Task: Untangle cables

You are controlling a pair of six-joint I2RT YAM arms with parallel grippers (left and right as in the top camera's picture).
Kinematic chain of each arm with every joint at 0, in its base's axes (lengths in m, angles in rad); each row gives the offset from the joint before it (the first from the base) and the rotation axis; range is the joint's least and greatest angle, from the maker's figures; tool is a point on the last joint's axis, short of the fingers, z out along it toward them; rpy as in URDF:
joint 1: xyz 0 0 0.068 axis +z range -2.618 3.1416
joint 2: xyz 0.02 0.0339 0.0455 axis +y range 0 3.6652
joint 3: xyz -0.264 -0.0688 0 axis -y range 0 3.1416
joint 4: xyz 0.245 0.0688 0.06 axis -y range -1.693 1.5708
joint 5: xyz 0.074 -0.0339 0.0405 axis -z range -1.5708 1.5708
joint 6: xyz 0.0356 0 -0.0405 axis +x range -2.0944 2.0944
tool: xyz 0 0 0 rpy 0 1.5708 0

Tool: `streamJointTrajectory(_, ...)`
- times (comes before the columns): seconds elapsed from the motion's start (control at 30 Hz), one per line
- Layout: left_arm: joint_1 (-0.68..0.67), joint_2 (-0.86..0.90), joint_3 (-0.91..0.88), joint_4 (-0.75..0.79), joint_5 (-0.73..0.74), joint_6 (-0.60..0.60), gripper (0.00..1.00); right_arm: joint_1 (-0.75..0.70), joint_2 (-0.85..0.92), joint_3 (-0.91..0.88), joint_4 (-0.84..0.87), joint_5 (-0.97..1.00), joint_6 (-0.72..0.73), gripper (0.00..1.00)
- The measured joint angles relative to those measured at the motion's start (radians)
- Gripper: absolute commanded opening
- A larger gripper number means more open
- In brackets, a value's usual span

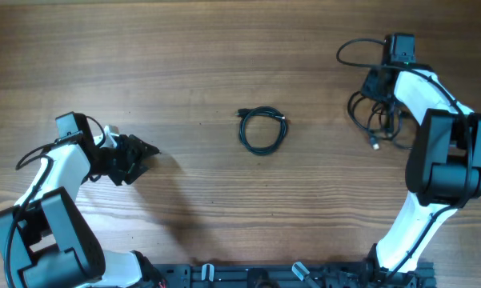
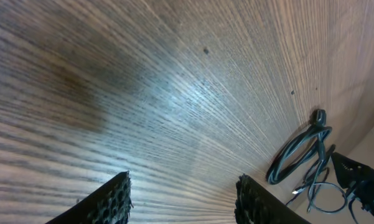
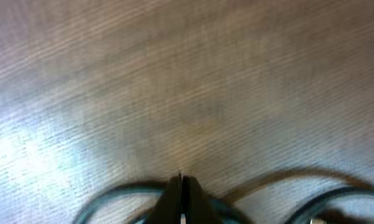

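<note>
One black cable (image 1: pixel 261 130) lies coiled in a neat loop at mid-table; the left wrist view shows this coil (image 2: pixel 297 154) far ahead to the right. A loose tangle of cables (image 1: pixel 378 120) lies at the far right. My right gripper (image 1: pixel 378 86) hangs over the tangle's top. In its own view the right gripper (image 3: pixel 181 178) is shut, with a blurred cable strand (image 3: pixel 118 193) meeting the closed fingers from both sides. My left gripper (image 1: pixel 144 154) hovers at the left, well away from the coil. Close up, the left gripper (image 2: pixel 184 180) is open over bare wood, nothing between its pads (image 2: pixel 109 200).
The wooden table (image 1: pixel 224 48) fills all views. The right arm's (image 1: pixel 448 152) own thicker black wire (image 1: pixel 356 50) loops beside its wrist camera. The left arm (image 1: pixel 52 184) bends along the left edge. A black rail (image 1: pixel 288 276) runs along the front edge.
</note>
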Motion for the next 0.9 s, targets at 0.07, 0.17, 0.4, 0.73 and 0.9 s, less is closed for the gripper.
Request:
streamJointTrajectory(0.07,0.000,0.000,0.000,-0.003,0.000,0.000,0.58,0.000,-0.002,0.003,-0.085,-0.039,-0.002,0.08)
streamJointTrajectory(0.17,0.000,0.000,0.000,-0.003,0.000,0.000,0.58,-0.002,-0.003,0.004,-0.104,-0.065,-0.003,0.07)
streamJointTrajectory(0.4,0.000,0.000,0.000,-0.003,-0.004,0.000,0.58,-0.002,-0.010,0.015,-0.256,-0.173,-0.003,0.07)
streamJointTrajectory(0.73,0.000,0.000,0.000,-0.003,-0.015,0.000,0.59,-0.002,0.004,0.089,-0.438,-0.269,-0.022,0.04)
streamJointTrajectory(0.9,0.000,0.000,0.000,0.001,-0.015,0.000,0.58,0.000,0.005,0.135,-0.515,-0.285,-0.022,0.04)
